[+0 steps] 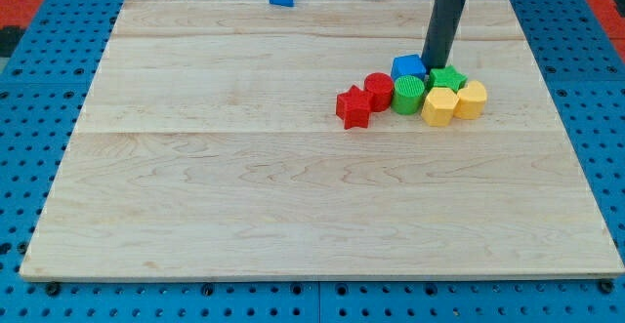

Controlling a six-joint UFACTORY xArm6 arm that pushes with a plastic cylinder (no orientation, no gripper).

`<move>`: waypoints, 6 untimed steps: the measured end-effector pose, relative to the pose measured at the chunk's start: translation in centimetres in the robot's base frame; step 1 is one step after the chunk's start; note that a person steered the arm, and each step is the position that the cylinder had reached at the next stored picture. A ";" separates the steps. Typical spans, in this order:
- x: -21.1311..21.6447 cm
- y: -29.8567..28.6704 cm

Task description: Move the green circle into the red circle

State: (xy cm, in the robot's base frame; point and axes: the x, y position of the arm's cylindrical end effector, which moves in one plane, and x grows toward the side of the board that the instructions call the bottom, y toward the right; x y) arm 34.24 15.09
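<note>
Green circle sits in a tight cluster nearer the table's right edge than its left, toward the far edge, already touching the red circle on its left. Looks light, rigid, prone to sliding and rotating off-line. No fingers here: just my tip, down behind the blue block. Best pushed from its right flank, though green star and yellow block crowd that side.

green circle, red circle, pale wooden board, dark rod
</note>
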 end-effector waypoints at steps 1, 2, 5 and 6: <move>0.0 0.0; 0.8 -1.0; 9.2 -2.5; 9.1 -3.1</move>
